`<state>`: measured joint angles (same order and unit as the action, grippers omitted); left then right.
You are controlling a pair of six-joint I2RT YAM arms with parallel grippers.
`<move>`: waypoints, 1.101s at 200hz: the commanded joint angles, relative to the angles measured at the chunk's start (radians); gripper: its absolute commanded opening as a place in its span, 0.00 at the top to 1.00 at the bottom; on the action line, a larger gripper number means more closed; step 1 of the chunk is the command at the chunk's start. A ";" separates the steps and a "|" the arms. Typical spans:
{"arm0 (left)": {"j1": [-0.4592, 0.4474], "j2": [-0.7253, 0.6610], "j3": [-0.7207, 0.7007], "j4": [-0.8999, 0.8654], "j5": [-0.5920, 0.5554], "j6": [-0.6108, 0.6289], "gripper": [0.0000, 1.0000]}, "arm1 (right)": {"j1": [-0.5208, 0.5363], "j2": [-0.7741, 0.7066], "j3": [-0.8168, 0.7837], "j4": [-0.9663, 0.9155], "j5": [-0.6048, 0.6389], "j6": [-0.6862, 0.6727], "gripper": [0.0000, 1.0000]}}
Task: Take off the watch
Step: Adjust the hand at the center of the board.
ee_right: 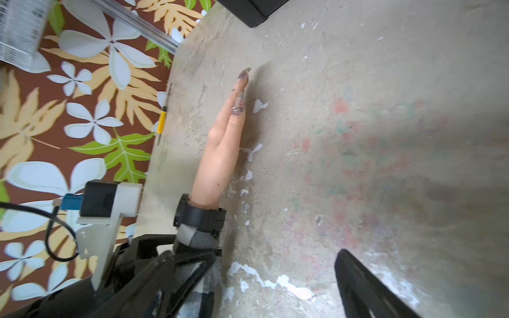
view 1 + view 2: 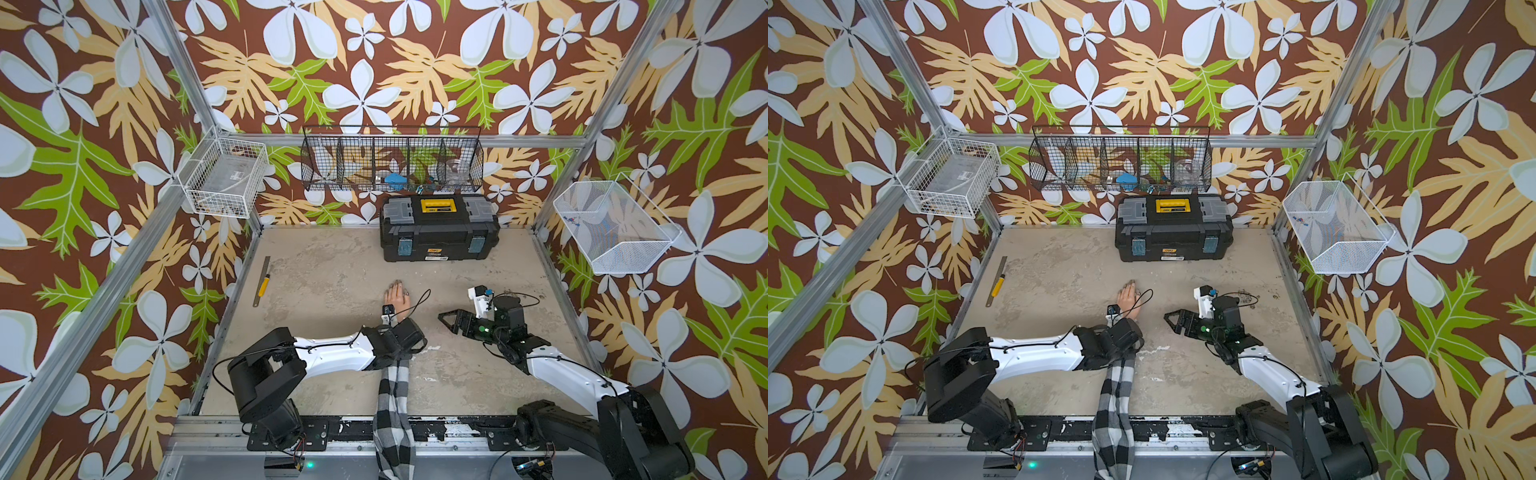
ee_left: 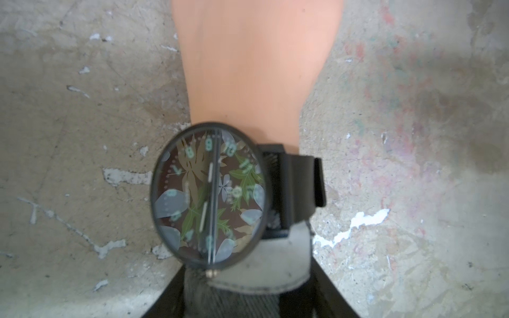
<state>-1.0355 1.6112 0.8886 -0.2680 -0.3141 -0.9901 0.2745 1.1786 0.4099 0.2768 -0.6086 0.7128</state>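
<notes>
The watch (image 3: 208,192) is a black wristwatch with a round dark face that mirrors the wallpaper. It is strapped round the wrist of the mannequin hand (image 3: 253,68), right at the sleeve cuff. From the side, the watch (image 1: 198,217) shows its thin black strap. The hand (image 2: 395,295) (image 2: 1127,296) lies flat on the table. My left gripper (image 3: 246,275) (image 2: 395,332) sits just behind the watch, its fingers pressed against both sides of the checked sleeve (image 2: 395,395). In both top views the left wrist hides the watch. My right gripper (image 1: 253,253) (image 2: 451,322) hovers open to the right of the arm, holding nothing.
A black toolbox (image 2: 438,232) stands at the back of the table. A steel ruler and a yellow-handled tool (image 2: 264,284) lie at the left edge. Wire baskets (image 2: 224,183) (image 2: 392,164) (image 2: 611,228) hang on the walls.
</notes>
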 commanded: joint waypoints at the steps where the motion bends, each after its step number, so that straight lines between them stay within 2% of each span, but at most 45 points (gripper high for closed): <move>1: -0.002 -0.020 0.008 0.024 -0.018 0.039 0.82 | 0.007 0.033 -0.007 0.138 -0.103 0.081 0.10; 83: -0.033 -0.053 0.037 0.076 0.015 0.058 0.82 | 0.113 0.190 0.032 0.305 -0.093 0.192 0.14; 220: -0.062 -0.089 0.034 0.117 0.049 0.046 0.84 | 0.149 0.340 0.115 0.434 -0.100 0.281 0.27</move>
<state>-1.0939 1.5211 0.9096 -0.2085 -0.2573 -0.9459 0.4149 1.5032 0.5144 0.6502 -0.7029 0.9691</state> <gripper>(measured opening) 0.519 0.747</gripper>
